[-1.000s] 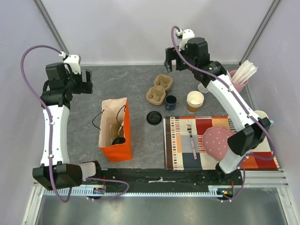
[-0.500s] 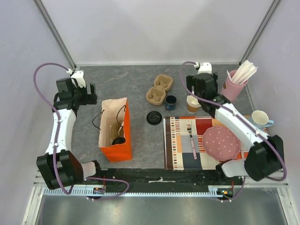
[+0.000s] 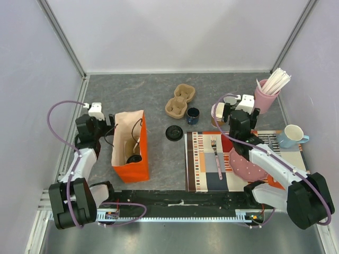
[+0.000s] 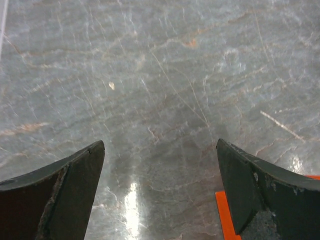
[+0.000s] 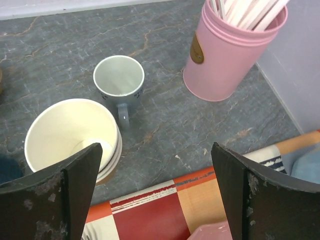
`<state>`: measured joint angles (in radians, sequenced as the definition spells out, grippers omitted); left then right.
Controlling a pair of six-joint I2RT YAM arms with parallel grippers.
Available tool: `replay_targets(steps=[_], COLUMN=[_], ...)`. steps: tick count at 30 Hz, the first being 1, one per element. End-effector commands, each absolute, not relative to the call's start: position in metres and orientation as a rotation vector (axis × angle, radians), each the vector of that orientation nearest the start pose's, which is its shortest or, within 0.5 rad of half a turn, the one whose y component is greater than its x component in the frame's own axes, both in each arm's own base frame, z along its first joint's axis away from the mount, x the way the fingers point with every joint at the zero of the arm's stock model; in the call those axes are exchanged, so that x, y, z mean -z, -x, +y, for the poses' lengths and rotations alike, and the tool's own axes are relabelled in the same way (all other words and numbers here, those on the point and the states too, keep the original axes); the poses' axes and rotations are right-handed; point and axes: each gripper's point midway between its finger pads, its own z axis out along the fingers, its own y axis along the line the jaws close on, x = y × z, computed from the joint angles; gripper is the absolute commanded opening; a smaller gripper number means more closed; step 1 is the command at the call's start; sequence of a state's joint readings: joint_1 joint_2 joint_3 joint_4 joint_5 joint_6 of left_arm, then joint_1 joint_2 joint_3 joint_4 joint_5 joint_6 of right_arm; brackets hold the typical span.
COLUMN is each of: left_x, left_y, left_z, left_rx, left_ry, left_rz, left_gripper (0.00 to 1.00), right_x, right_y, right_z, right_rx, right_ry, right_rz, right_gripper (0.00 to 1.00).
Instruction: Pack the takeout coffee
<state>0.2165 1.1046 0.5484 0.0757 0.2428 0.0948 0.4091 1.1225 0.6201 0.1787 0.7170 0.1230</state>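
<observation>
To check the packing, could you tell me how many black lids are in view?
2: a loose lid beside the placemat, a lid inside the bag; more may hide there.

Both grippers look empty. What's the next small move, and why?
Probably park both arms at rest. The takeout coffee appears to sit inside the orange paper bag already, black lid up, and the left gripper and right gripper are open, holding nothing.

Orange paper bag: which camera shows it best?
The top external view. It shows the whole orange bag standing open on the table, handles and inside visible. The left wrist view catches only a small orange sliver at its lower edge, and the right wrist view shows none of it.
</observation>
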Motion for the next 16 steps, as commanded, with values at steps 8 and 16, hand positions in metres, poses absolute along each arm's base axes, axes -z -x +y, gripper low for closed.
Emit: replay_targets(steps=[8,16], left_x=[-0.135,-0.12], left_y=[-0.346,-0.344], left_z=[0.026,0.02], left_rx=[0.098,0.131], left_ry=[-0.026,-0.033], left_rz=[1.82,1.83], left_gripper=[1.0,1.0], right_x=[-0.153,-0.144], right_y=[-0.336,-0.33], right_z=[0.015,0.001], right_rx=[0.243,0.341], right_ry=[-0.405,-0.447], right_rz=[1.664,1.671], right_gripper=[0.98,0.98])
